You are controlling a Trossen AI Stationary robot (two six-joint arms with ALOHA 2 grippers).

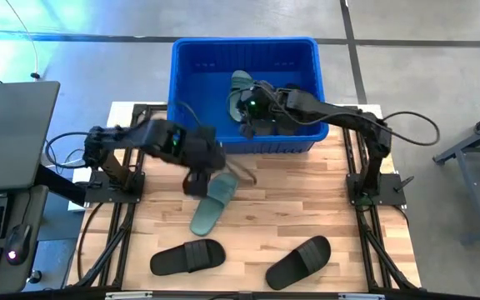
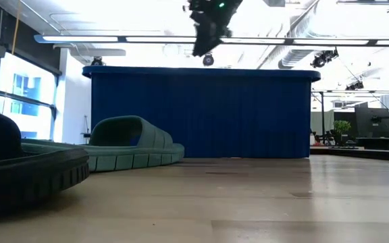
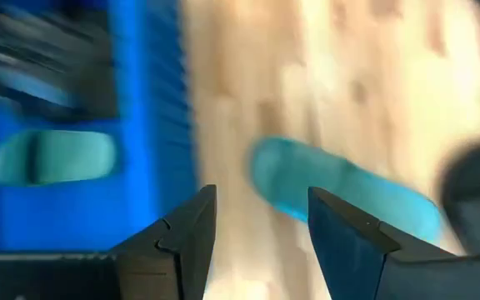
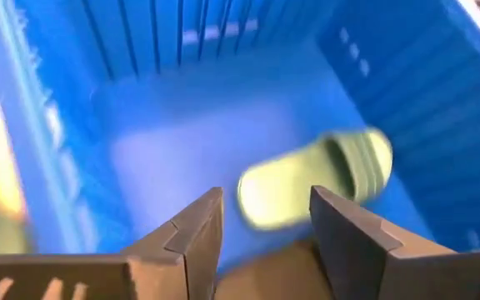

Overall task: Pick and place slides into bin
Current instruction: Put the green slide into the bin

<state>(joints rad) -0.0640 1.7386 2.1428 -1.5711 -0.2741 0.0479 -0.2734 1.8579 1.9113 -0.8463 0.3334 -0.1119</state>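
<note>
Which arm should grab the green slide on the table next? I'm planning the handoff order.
Left, probably. The left hand hovers open high above the green slide on the table, which fills its wrist view. The right hand is open over the bin, above a green slide inside.

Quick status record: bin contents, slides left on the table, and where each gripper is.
bin: one green slide and two black slides inside, lying on the floor
table: one green slide, two black slides
left gripper: over the table near the bin's front wall, above the green slide, jaws open, empty
right gripper: over the bin interior, jaws open, empty
slides visible: six
</note>
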